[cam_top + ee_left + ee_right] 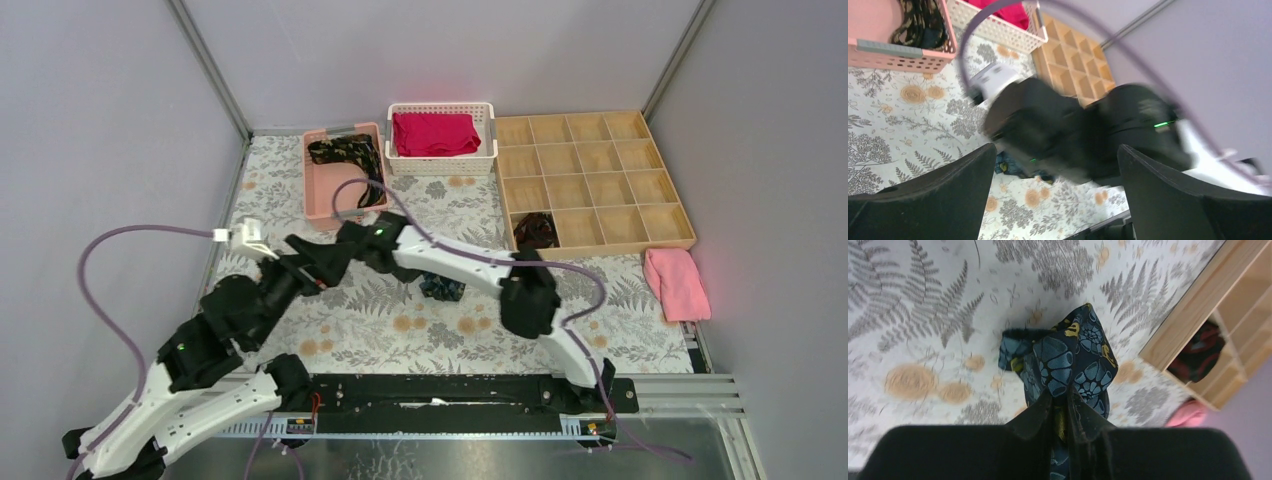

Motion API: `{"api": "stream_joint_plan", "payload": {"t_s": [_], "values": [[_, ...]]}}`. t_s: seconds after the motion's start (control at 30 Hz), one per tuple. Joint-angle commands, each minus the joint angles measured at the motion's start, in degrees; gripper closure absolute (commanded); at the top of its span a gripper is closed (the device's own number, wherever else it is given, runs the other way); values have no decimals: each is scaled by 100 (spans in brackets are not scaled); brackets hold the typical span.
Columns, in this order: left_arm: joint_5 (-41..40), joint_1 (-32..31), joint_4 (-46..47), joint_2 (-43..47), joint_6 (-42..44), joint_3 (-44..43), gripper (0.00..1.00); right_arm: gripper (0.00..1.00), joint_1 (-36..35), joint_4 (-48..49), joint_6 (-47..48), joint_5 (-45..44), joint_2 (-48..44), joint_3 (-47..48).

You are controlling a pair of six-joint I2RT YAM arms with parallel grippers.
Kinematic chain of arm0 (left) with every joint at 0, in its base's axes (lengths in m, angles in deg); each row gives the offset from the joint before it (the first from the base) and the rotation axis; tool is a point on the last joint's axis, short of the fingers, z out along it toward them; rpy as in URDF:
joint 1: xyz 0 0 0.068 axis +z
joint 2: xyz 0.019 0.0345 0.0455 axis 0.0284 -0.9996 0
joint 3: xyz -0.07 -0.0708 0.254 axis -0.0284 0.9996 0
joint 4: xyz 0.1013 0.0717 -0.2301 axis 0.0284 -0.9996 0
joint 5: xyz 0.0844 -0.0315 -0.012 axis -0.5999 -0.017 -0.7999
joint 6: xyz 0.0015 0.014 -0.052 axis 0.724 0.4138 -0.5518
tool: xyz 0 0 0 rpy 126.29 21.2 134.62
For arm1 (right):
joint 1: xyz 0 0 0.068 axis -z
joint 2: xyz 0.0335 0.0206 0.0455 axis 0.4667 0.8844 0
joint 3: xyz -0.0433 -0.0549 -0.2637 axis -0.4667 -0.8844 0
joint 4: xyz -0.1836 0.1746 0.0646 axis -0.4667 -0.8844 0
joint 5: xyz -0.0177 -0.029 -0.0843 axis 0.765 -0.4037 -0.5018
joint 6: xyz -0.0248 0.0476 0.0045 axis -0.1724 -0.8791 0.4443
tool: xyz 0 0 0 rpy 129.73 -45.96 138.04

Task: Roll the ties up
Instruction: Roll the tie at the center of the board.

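Note:
My right gripper point(1062, 396) is shut on a black tie point(1068, 357) with a blue floral pattern, bunched into a loose fold over the flowered mat. From above, only a bit of this tie point(441, 288) shows under the right arm's white link, which hides the fingers. My left gripper point(322, 262) point(1055, 150) stands wide open with nothing in it, just left of the right arm's wrist. A gold-brown patterned tie point(345, 155) lies in the pink basket point(312, 190). A small dark coil point(535, 230) sits in the wooden tray's near left compartment.
The wooden compartment tray point(600, 247) stands at the back right. Between it and the pink basket is a white basket point(440, 108) with a folded red cloth point(435, 135). A pink towel point(675, 282) lies at the right edge. Purple cables loop over both arms.

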Motion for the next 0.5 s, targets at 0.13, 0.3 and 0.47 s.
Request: {"api": "stream_joint_plan", "payload": {"t_s": [0.13, 0.3, 0.47], "values": [[-761, -24, -801, 623, -31, -575, 1, 92, -592, -894, 670, -1463, 1599, 1278], [-870, -19, -911, 600, -40, -528, 1, 70, -808, 147, 965, -1048, 1318, 558], [-916, -25, -891, 530, -39, -449, 1, 39, -823, 1074, 949, -628, 650, -136]]}}
